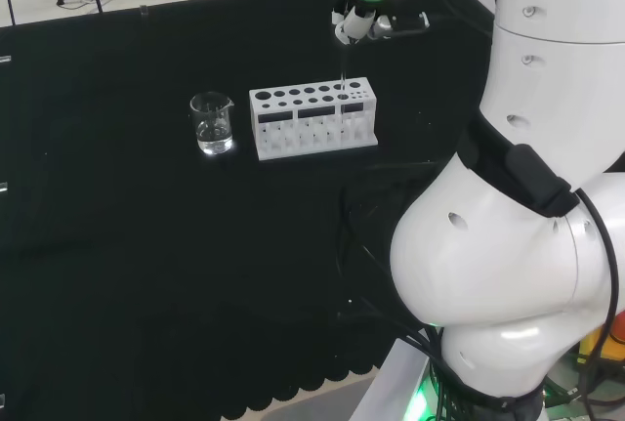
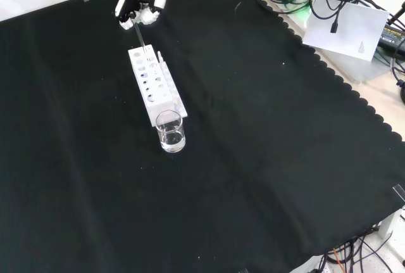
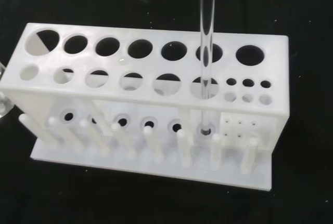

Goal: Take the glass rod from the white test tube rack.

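Observation:
The white test tube rack [image 1: 312,120] stands mid-cloth, its top full of round holes. In the wrist view the clear glass rod [image 3: 207,42] rises upright through a hole near one end of the rack [image 3: 156,67], with its lower tip down at the base plate. The hand [image 1: 356,22] hovers right above that end of the rack, fingers curled and pinching the rod's [image 1: 344,75] upper end. From the front, the hand [image 2: 140,8] sits just beyond the far end of the rack [image 2: 155,89], and the rod [image 2: 141,36] slants down from it into the rack.
A small glass beaker [image 1: 212,124] holding some clear liquid stands close to the rack's other end, nearer the camera in the front view [image 2: 171,132]. The arm's white links [image 1: 527,206] fill the head view's right. Paper and cables [image 2: 345,26] lie past the cloth's scalloped edge.

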Motion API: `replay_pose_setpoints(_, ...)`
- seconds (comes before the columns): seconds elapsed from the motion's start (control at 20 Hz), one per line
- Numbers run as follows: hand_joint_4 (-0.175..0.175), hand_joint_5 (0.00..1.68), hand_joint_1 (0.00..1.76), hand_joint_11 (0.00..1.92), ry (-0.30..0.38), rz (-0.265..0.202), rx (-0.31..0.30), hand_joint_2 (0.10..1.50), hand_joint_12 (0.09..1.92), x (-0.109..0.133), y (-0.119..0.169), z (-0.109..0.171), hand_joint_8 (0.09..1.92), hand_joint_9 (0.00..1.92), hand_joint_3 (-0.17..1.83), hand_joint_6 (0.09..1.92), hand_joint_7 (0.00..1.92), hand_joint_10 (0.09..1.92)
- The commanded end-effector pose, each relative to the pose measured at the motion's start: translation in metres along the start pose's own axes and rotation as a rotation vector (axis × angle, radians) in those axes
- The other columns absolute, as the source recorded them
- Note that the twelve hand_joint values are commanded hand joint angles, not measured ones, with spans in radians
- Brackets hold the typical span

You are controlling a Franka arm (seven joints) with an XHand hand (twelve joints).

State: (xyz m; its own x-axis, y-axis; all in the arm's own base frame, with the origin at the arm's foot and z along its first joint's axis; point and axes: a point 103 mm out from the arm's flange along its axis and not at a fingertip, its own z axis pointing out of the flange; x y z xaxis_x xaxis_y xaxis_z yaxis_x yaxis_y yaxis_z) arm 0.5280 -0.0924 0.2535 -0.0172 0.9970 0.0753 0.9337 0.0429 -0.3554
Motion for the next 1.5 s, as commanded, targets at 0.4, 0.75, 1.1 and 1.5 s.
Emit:
replay_pose_setpoints(0.4,-0.175,0.75,1.10,1.69,0.023,-0.021,0.008,1.20,0.74,0.008,0.001,0.002,1.05,1.48,0.07,1.34,1.10,0.98)
replay_pose_setpoints(0.75,-0.175,1.06,1.29,1.53,0.036,-0.008,-0.166,1.12,0.70,0.011,-0.003,-0.008,0.98,1.46,-0.12,0.71,1.16,1.04)
replay_pose_setpoints(1.1,-0.175,1.32,1.33,1.64,0.008,0.035,-0.211,1.06,0.57,0.021,-0.016,-0.040,0.71,1.58,-0.17,0.24,1.33,0.85)
replay_pose_setpoints(1.5,-0.175,1.36,1.33,1.67,0.007,0.032,-0.195,1.06,0.53,0.028,-0.051,-0.084,0.68,1.60,-0.17,0.15,1.34,0.82)
